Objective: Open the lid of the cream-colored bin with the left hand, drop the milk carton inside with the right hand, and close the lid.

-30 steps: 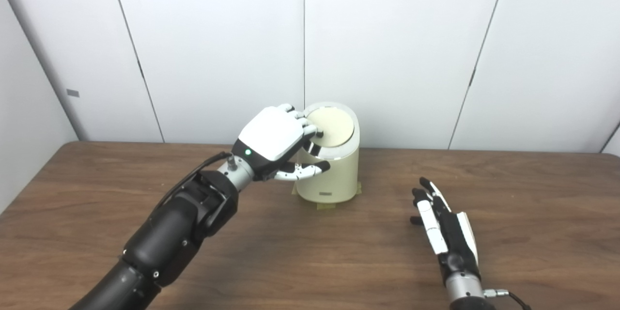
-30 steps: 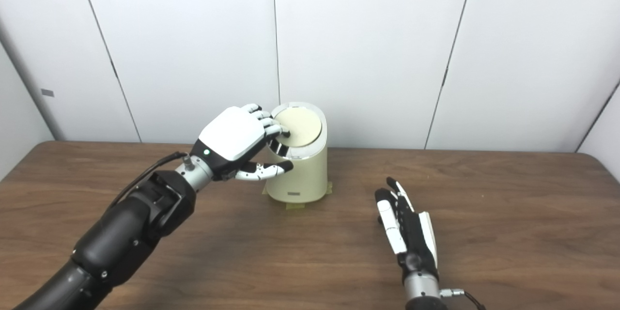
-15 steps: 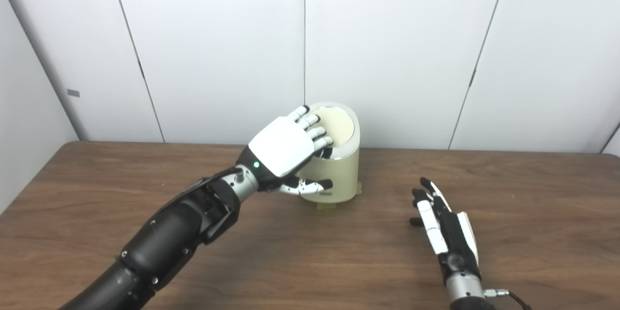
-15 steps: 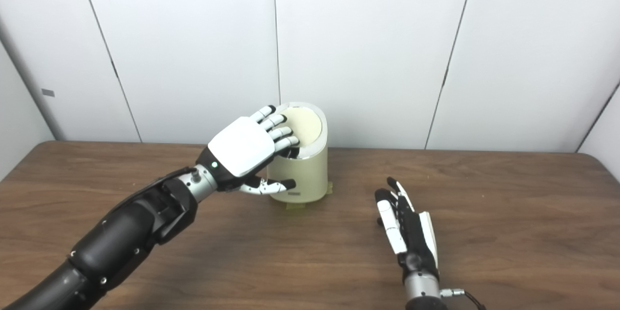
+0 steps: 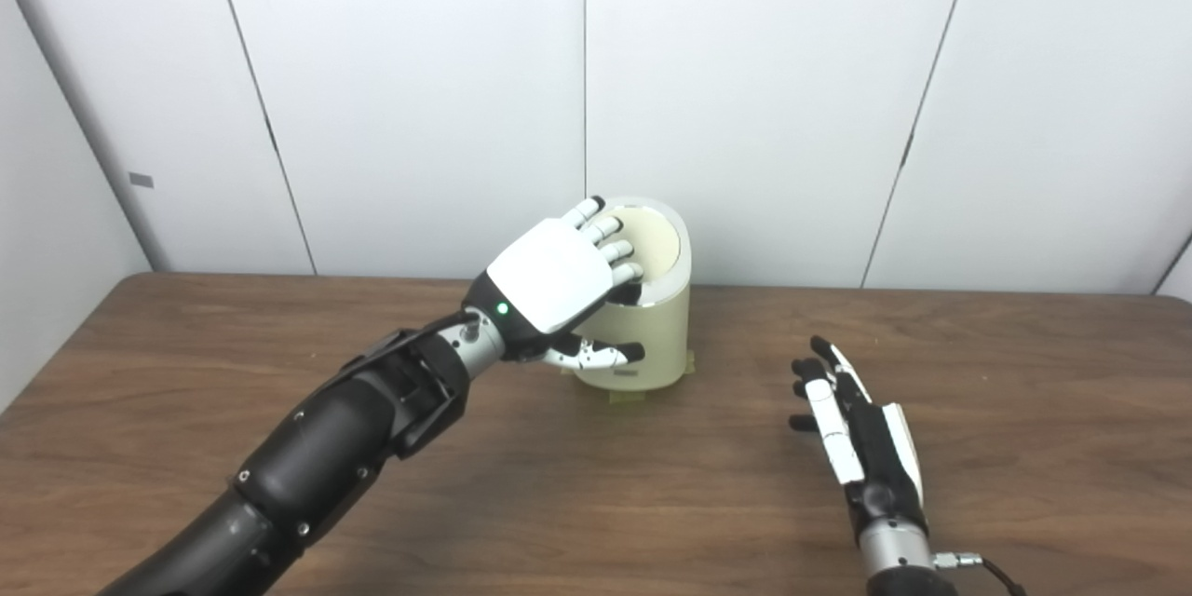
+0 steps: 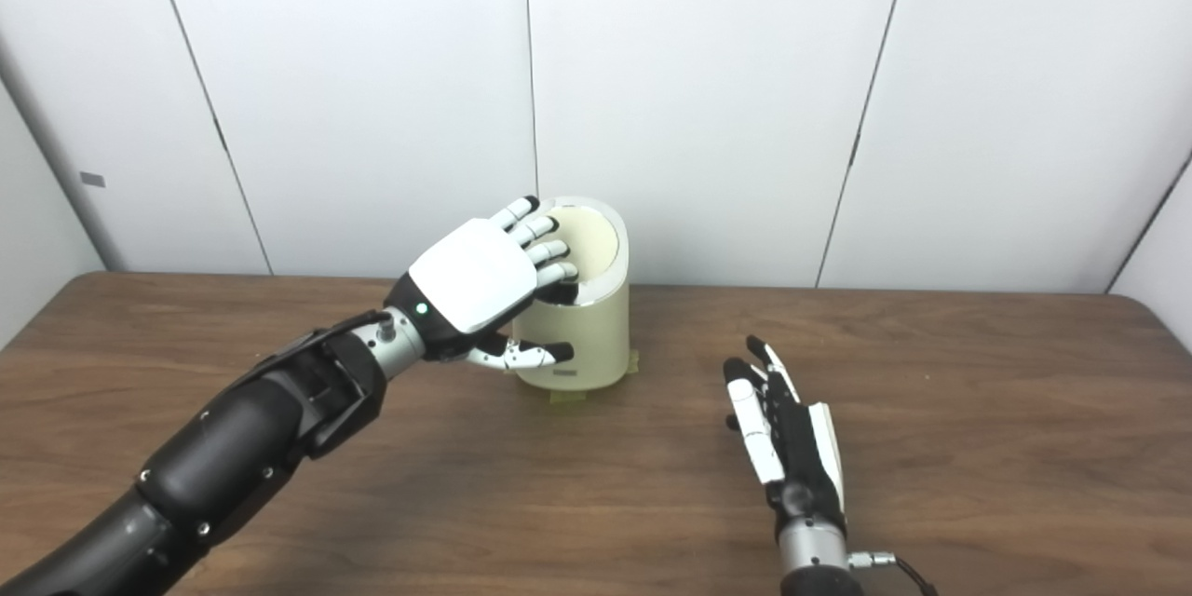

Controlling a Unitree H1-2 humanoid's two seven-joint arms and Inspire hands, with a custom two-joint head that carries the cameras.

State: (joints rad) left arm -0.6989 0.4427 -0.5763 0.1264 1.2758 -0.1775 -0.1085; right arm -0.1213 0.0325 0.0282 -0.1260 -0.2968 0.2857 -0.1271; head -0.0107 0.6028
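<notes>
Cream-colored bin (image 5: 643,345): upright at the table's (image 5: 186,372) far edge, lid (image 5: 647,242) down; likely light, rigid, smooth plastic, best worked at the lid's front rim. Left hand (image 5: 559,284): fingers spread over the lid, holding nothing; right hand (image 5: 861,442): on edge, fingers loosely bent, empty. Milk carton: not visible.

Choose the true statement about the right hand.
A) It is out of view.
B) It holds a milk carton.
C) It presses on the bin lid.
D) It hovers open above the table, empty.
D: the right hand hovers open above the table, holding nothing, apart from the bin.
</notes>
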